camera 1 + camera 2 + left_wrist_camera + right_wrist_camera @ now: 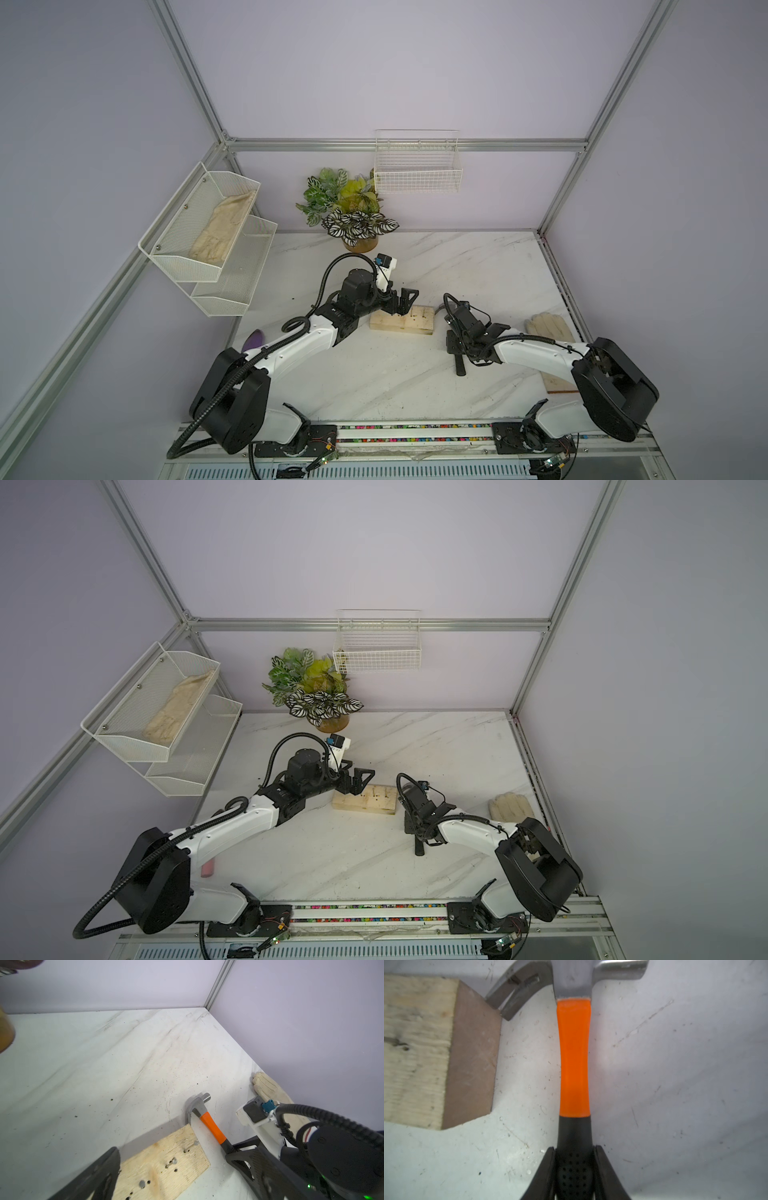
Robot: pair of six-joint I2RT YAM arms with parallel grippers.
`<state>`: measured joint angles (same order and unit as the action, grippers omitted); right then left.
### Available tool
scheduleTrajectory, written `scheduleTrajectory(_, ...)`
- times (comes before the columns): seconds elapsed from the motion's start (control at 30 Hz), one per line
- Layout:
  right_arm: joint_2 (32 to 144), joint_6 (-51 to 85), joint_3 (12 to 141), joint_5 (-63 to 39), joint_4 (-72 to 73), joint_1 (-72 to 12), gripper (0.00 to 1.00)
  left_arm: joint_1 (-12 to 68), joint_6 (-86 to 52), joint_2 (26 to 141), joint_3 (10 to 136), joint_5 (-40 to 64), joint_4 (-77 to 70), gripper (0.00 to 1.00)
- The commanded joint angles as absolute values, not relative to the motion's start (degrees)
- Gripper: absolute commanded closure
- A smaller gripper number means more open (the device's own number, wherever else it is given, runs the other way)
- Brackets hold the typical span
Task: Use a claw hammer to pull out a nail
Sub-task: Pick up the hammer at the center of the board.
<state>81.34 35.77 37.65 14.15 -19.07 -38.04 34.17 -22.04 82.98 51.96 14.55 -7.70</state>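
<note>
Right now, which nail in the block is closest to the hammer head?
The nail right at the wood block's edge, beside the claw hammer; the others sit farther in along the block.

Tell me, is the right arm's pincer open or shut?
Shut: the right gripper clamps the black grip of the claw hammer from both sides, no gap showing.

one hammer (212, 1126), one wood block (158, 1167), two gloves (548, 328), one potted plant (353, 208).
</note>
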Motion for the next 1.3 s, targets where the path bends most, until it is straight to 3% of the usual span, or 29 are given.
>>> scheduleTrajectory(0.0,76.8,36.7,37.0,16.8,-17.0,-38.4,1.0,37.0,-26.9,89.0,59.1,14.9,-9.2,0.0)
scheduleTrajectory(0.27,69.7,37.1,34.2,17.4,-16.4,-38.2,1.0,42.2,-32.7,102.2,70.8,19.7,-7.1,0.0)
scheduleTrajectory(0.4,68.7,37.2,34.5,15.5,-16.5,-37.8,1.0,41.6,-29.8,101.4,69.7,20.2,-8.0,0.0)
scheduleTrajectory(0.77,70.2,36.7,40.7,8.2,-21.4,-35.0,1.0,40.1,-0.2,81.5,48.6,14.2,-20.7,0.0)
scheduleTrajectory(0.83,71.1,36.5,41.6,7.7,-22.4,-34.6,1.0,40.2,11.6,79.2,44.3,19.8,-25.8,0.0)
scheduleTrajectory(0.97,72.4,36.4,42.7,5.3,-22.7,-33.6,1.0,40.6,26.8,86.0,41.4,27.4,-30.8,0.0)
scheduleTrajectory(1.1,72.6,37.0,42.5,5.3,-23.3,-33.2,1.0,41.6,30.8,90.8,41.1,32.0,-35.6,0.0)
scheduleTrajectory(1.27,72.5,37.2,41.8,4.7,-23.2,-32.9,1.0,44.6,32.6,97.4,41.2,29.0,-42.7,0.0)
